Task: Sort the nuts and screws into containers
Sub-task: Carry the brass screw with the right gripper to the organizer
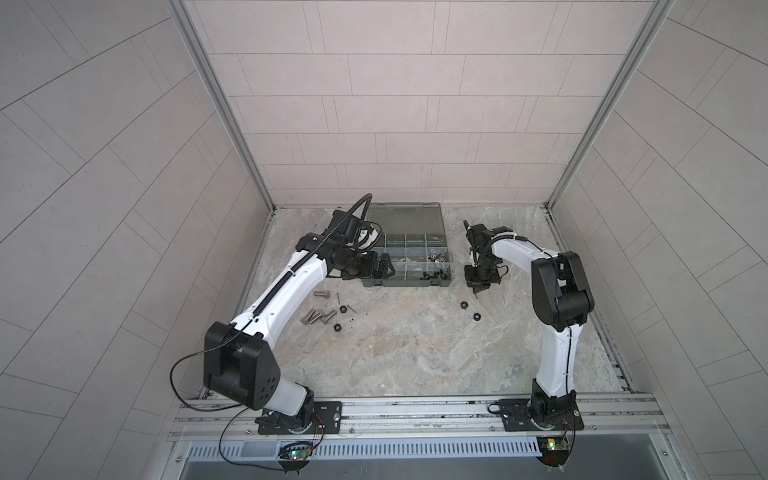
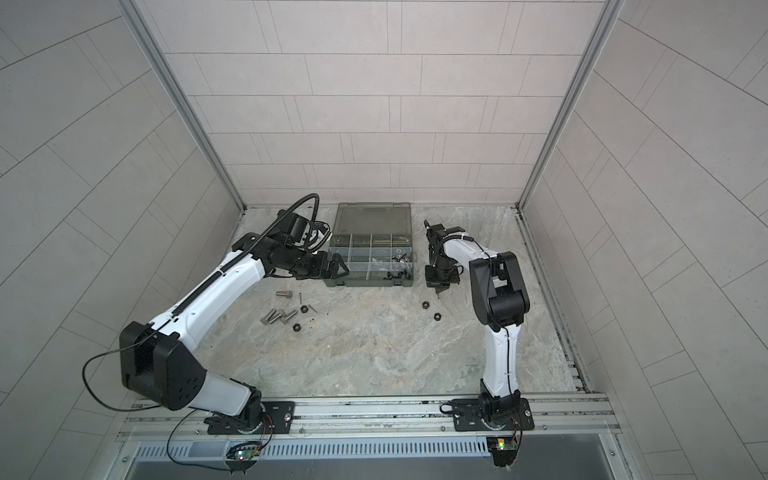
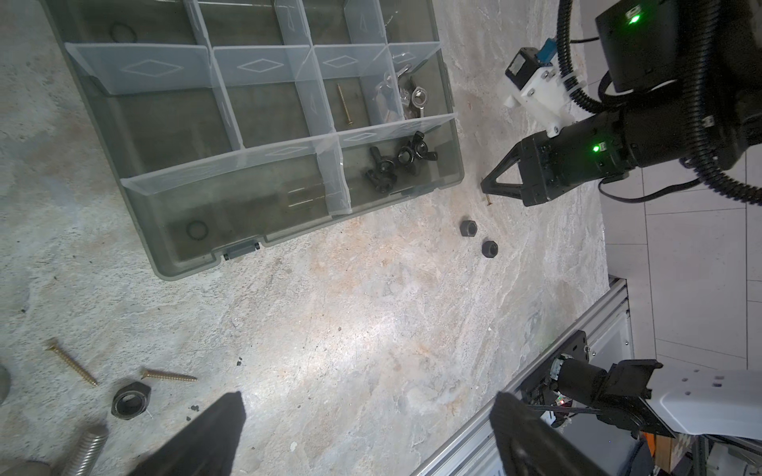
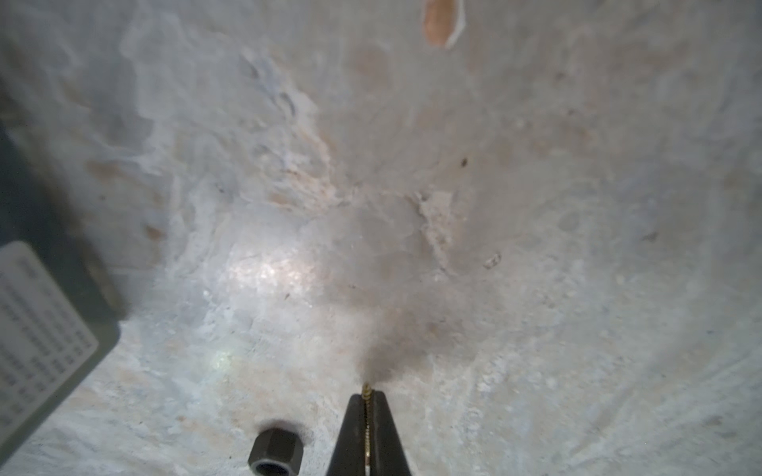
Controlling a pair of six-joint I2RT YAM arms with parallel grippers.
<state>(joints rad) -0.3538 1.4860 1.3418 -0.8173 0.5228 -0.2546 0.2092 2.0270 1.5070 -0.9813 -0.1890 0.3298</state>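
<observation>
My right gripper is shut on a thin brass screw, held just above the table to the right of the organizer case. Two black hex nuts lie close by it; one nut sits beside the fingers. My left gripper hangs open and empty at the case's left front corner. In the containers lie black wing nuts, silver wing nuts and a brass screw. Silver bolts, hex nuts and thin screws lie front left.
The case's lid lies open toward the back wall. The left forearm stretches over the table beside the loose pile. An aluminium rail runs along the table's front edge. Tiled walls close in the back and both sides.
</observation>
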